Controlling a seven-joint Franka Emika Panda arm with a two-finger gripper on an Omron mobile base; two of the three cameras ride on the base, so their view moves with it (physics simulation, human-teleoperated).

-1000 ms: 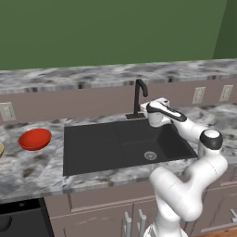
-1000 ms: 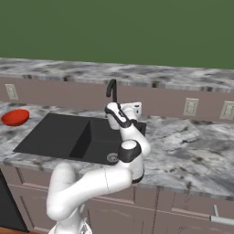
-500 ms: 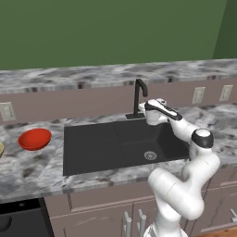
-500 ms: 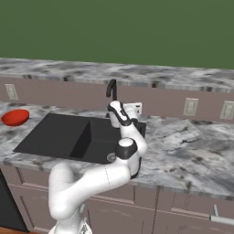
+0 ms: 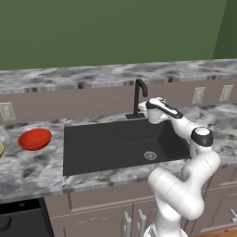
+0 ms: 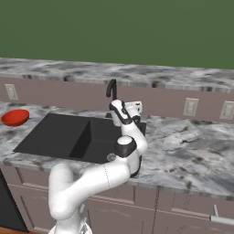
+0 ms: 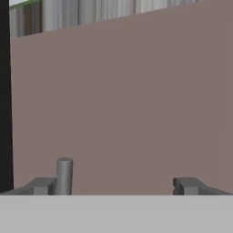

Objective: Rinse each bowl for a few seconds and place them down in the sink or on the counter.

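Red bowl (image 5: 34,139): upright on the worktop (image 5: 28,169), left of the sink (image 5: 106,148), apart from its rim.
Sink: black basin, silver drain (image 5: 150,155) near its right end.
Faucet (image 5: 139,97): behind the basin.
Tool (image 5: 152,116): released, jaws spread wide, empty, just right of the faucet.

Wall outlets (image 5: 198,95) above mauve cabinets (image 5: 97,203)

- A plain green wall (image 5: 111,32) filled the top quarter, from 10 to 2 o'clock.
- Below it ran a mauve-brown backsplash (image 5: 69,102) with pale wall outlets (image 5: 198,95) at 3 o'clock.
- Brown cabinet fronts (image 5: 102,203) with silver handles (image 5: 125,224) stood at 6 o'clock.
- Light was even and shadowless.
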